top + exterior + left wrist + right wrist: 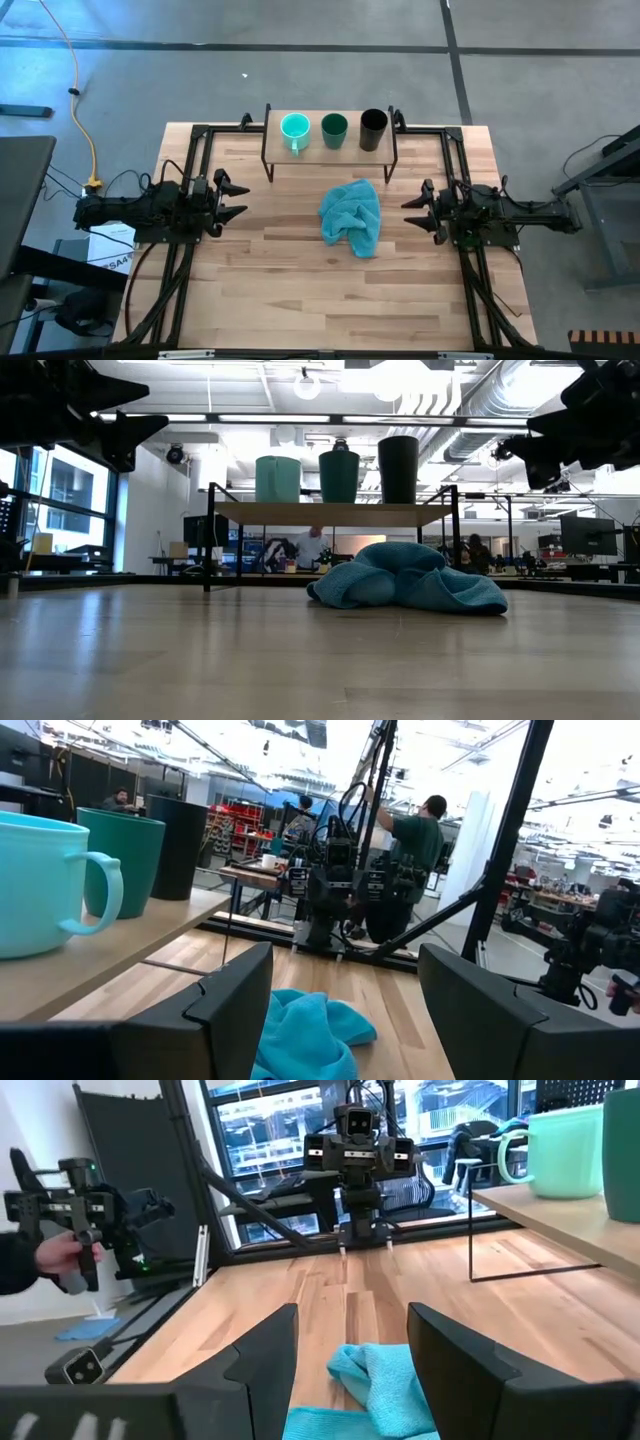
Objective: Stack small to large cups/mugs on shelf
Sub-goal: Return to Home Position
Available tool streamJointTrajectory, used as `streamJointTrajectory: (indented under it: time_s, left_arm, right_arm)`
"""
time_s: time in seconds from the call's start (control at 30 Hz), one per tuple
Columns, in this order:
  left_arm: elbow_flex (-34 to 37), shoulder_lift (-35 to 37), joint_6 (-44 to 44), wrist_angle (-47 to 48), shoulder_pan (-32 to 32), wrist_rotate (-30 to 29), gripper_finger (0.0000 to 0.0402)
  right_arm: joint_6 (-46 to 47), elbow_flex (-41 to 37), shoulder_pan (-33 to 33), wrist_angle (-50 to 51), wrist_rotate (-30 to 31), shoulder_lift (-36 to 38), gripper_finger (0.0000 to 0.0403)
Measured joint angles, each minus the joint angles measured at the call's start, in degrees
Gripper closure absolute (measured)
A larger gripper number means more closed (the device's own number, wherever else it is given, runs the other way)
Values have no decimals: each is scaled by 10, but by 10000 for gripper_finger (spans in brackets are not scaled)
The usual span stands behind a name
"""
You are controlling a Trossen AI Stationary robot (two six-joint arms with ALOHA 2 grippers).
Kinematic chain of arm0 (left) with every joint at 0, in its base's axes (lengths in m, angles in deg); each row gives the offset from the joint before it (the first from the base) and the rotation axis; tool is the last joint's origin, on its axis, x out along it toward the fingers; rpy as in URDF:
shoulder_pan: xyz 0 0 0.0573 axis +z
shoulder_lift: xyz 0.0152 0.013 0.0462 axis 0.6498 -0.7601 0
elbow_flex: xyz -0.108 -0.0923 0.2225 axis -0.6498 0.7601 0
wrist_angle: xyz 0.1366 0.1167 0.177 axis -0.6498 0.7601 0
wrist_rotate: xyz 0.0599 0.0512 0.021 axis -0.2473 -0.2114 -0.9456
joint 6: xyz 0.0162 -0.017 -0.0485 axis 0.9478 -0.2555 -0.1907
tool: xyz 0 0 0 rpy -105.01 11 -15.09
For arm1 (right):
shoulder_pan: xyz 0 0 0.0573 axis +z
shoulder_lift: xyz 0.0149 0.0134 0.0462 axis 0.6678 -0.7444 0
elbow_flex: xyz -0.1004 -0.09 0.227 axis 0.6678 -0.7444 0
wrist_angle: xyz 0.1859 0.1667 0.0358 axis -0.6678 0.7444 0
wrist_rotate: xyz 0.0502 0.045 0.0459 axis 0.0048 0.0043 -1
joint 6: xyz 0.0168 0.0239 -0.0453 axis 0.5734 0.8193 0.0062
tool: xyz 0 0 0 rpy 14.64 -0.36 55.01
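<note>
Left gripper (238, 200) part open, empty | right gripper (412, 212) part open, empty | mug (295, 127), green cup (334, 127), black cup (373, 124) on shelf (315, 152)

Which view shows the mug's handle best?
Left wrist view: the mug is close, its handle in full profile. Right wrist view shows the mug smaller, handle visible. High view gives mainly its rim; low view its side, no handle.

Shelf (312, 150) at rear of table (300, 290) bears, left to right, mug (294, 127), cup (334, 127), tall cup (373, 124); cloth (352, 215) lies before it, between left gripper (235, 198) and right gripper (415, 210).
</note>
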Motion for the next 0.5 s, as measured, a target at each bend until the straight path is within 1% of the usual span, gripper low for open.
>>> streamJointTrajectory:
  time_s: [0.13, 0.5]
  left_arm:
    - [0, 0, 1, 3, 0, 0, 163]
    - [0, 0, 0, 4, 0, 0, 163]
  right_arm:
    - [20, 0, 0, 0, 0, 0, 221]
    - [22, 0, 0, 0, 0, 0, 221]
